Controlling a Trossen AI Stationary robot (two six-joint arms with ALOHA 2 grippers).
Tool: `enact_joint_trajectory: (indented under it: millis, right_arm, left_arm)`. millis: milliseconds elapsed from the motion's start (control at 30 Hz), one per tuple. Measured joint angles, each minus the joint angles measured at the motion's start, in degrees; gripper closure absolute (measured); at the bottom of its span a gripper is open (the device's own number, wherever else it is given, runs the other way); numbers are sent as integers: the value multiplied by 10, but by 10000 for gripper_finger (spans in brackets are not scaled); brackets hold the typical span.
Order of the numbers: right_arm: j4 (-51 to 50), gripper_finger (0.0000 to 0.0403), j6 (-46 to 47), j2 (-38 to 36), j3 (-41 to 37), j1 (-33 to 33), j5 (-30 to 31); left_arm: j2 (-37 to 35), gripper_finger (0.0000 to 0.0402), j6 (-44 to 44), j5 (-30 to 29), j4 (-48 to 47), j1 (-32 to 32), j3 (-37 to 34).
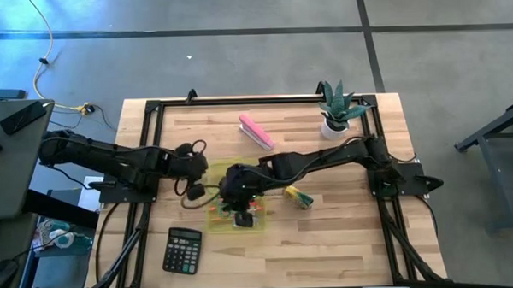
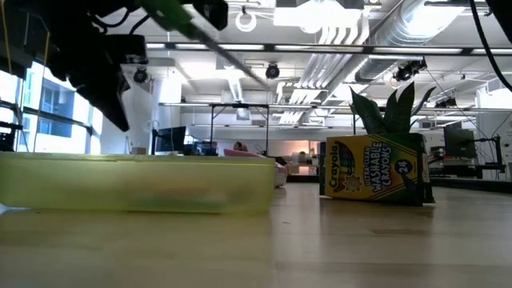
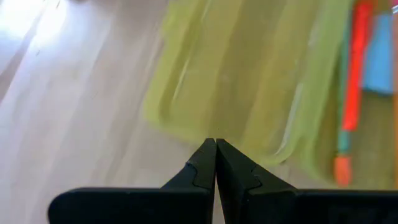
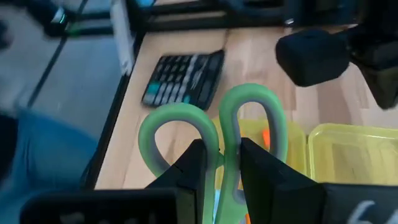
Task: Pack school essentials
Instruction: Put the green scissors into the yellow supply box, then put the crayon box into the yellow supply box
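A yellow-green see-through case point(image 1: 235, 215) lies open mid-table; it also shows in the low view point(image 2: 136, 184). A red-orange marker point(image 3: 354, 81) and a light-blue note pad point(image 3: 379, 56) lie in it. My right gripper point(image 1: 239, 198) hovers over the case, shut on the green-handled scissors point(image 4: 214, 127). My left gripper point(image 3: 216, 146) is shut, its tips at the case's left edge point(image 3: 186, 124); I cannot tell whether they touch it. The crayon box point(image 1: 299, 196) lies right of the case. My right gripper pinches the scissors between its two fingers just behind the two handle loops point(image 4: 225, 171). The fingers slant down toward the table's near left. The green loops stick out past the fingertips. The scissors are lifted clear above the case; the blades show in the low view.
A black calculator point(image 1: 182, 249) lies near the front left, also in the right wrist view point(image 4: 183, 78). A pink stapler point(image 1: 256, 131) lies at the back centre. A potted plant point(image 1: 337, 111) stands at the back right. A black frame rims the table.
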Motion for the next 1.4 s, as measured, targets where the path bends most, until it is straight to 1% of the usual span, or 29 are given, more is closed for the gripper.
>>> enact_joint_trajectory:
  millis: [100,267,500,733,800,867,1100,1200,1400]
  right_arm:
    - [8,345,48,17,0,-5,28]
    - [18,345,115,43,0,-12,61]
    - [20,345,132,66,0,-15,114]
    - [20,345,117,85,0,-15,125]
    - [28,345,118,93,1,-15,125]
    - [9,345,127,98,0,-14,125]
    - [-3,343,132,112,1,-14,114]
    - [-8,326,137,116,0,-14,113]
    - [-9,267,119,116,0,-8,111]
  left_arm:
    - [-18,401,-1,-4,-39,13,0]
    - [-66,401,8,-1,-47,31,0]
    - [-126,401,18,15,-43,49,1]
    - [-154,401,20,17,-44,51,1]
    - [-155,401,20,17,-42,51,1]
    - [-156,401,20,17,-44,51,1]
    - [-155,401,20,17,-44,51,1]
    - [-155,401,20,17,-44,51,1]
    - [-155,401,20,17,-44,51,1]
